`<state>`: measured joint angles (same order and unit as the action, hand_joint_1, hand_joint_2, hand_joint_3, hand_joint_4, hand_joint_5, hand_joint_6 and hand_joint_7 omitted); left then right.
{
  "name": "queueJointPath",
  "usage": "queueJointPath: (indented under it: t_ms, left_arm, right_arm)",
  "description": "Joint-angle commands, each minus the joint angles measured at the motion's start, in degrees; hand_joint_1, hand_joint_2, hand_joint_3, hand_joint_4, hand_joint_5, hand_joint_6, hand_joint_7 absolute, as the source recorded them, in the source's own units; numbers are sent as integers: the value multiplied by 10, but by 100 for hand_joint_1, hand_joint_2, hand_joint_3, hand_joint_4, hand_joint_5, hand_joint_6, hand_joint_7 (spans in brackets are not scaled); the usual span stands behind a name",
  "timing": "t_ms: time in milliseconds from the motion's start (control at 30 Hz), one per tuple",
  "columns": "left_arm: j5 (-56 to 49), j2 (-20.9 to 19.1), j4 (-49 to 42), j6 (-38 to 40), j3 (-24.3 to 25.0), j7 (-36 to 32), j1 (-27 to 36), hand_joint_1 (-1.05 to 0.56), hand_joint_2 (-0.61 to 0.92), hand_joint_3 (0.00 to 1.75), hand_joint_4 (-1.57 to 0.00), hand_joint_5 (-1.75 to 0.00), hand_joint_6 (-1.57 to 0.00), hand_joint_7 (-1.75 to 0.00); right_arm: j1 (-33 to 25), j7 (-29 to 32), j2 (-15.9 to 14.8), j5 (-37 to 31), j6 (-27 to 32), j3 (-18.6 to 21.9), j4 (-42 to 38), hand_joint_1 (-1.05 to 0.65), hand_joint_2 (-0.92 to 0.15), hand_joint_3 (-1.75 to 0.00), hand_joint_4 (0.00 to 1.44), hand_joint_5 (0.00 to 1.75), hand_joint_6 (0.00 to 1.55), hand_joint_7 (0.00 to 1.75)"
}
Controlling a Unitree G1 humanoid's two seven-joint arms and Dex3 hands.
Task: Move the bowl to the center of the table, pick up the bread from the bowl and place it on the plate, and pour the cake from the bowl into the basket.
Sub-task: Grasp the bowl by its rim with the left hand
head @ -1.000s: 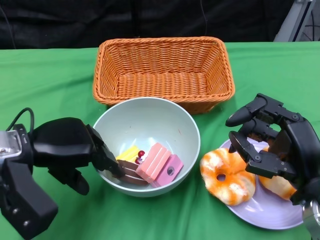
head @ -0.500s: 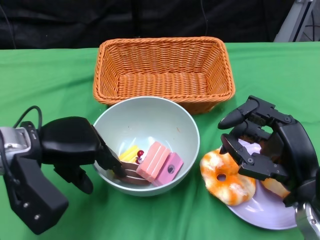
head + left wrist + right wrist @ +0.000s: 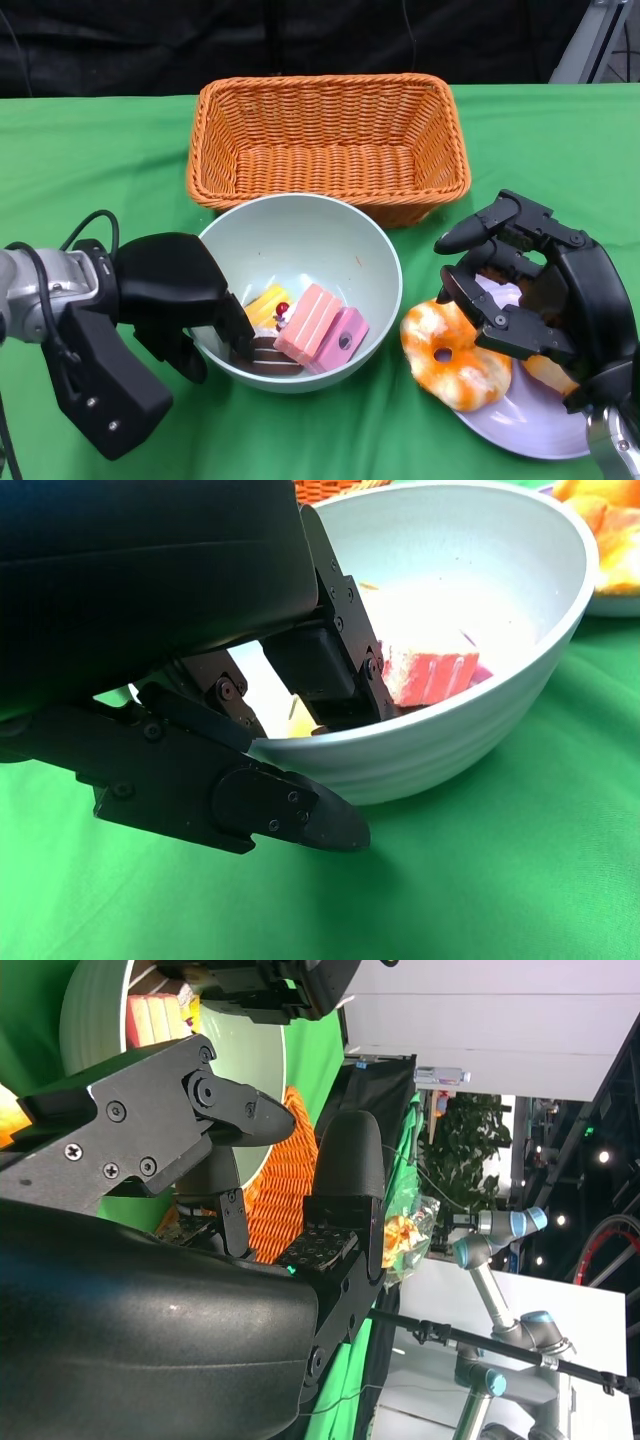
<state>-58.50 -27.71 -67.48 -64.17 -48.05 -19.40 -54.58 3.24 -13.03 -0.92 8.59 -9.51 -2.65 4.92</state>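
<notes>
Since a second before, my left hand (image 3: 175,295) had slid further in along the bowl (image 3: 300,225), and the bowl itself had crept a little toward the table's right edge. I had its near-left rim straddled but not yet pinched, fingers (image 3: 330,665) inside the wall and thumb (image 3: 265,805) under it outside, as my left wrist view showed. My right hand (image 3: 530,290) hung over the plate (image 3: 545,425) with its fingers mostly closed and gripping nothing; it had drifted slightly inward.

The bowl sat about mid-table, touching or just short of the basket's (image 3: 325,135) near wall, so I judged the first step done. The bread (image 3: 455,350), a glazed ring, lay on the plate's left rim by the table's front right corner, with another piece (image 3: 555,375) partly hidden under my right hand, so that step looked finished too. The cake slices (image 3: 320,325) were still in the bowl and the basket held nothing, so the pour remained: lift, carry over the basket, tip
</notes>
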Motion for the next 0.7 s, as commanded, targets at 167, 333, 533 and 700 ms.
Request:
queueJointPath:
  t_ms: [167, 333, 533, 700]
  left_arm:
    - [15, -1, -11, 20, 4, 74, -1, -63, 92, 17, -64, 0, -66, 0]
    - [43, -2, -9, 33, 19, 140, 3, -67, 92, 18, -48, 0, -53, 0]
    - [67, -4, -1, 51, 31, 209, 8, -79, 92, 26, -31, 0, -40, 0]
    - [77, -5, 10, 68, 37, 246, 12, -82, 92, 28, -24, 0, -34, 0]
  right_arm:
    - [-1, 3, -1, 0, -22, 9, -11, -12, -70, -66, 64, 152, 63, 119]
    - [-5, 28, 9, -9, -24, 11, -6, -13, -70, -66, 65, 154, 64, 122]
    - [-8, 49, 20, -6, -27, 12, -3, -13, -71, -65, 64, 160, 62, 125]
    - [-12, 60, 25, -10, -24, 12, 3, -11, -72, -67, 62, 161, 61, 126]
